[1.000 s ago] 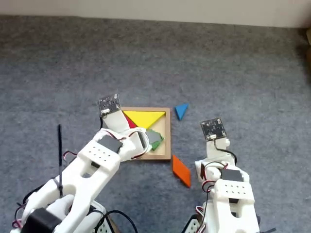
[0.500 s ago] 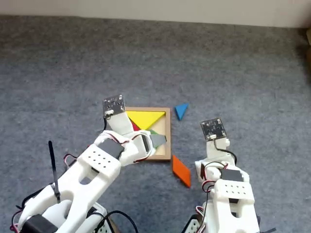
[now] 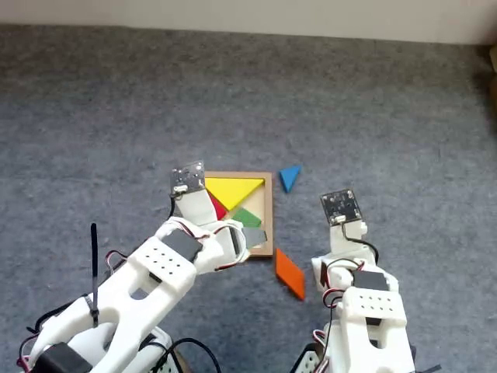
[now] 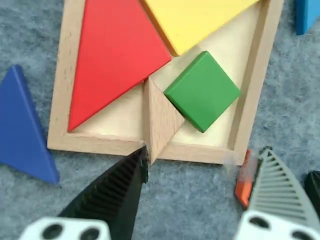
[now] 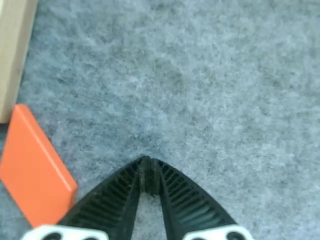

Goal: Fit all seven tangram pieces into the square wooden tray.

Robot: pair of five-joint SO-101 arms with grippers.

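Observation:
The square wooden tray (image 4: pixel 256 95) (image 3: pixel 268 221) holds a yellow triangle (image 4: pixel 195 20) (image 3: pixel 233 189), a red triangle (image 4: pixel 112 55) (image 3: pixel 217 207), a green square (image 4: pixel 202 91) (image 3: pixel 247 217) and a plain wood triangle (image 4: pixel 160 120) whose tip reaches over the near rim. My left gripper (image 4: pixel 202 155) (image 3: pixel 248 237) is open above that rim, with nothing between its fingers. A large blue triangle (image 4: pixel 22 130) lies on the carpet beside the tray. My right gripper (image 5: pixel 148 172) is shut and empty over the carpet, next to the orange parallelogram (image 5: pixel 32 172) (image 3: pixel 290 273).
A small blue triangle (image 3: pixel 289 177) (image 4: pixel 307 15) lies on the grey carpet off the tray's far right corner. The left arm covers the tray's near left part in the high view. Open carpet stretches beyond the tray.
My left arm has shifted right and drawn back toward the tray's near edge, uncovering the green square, which now lies in the tray. The right arm has not moved.

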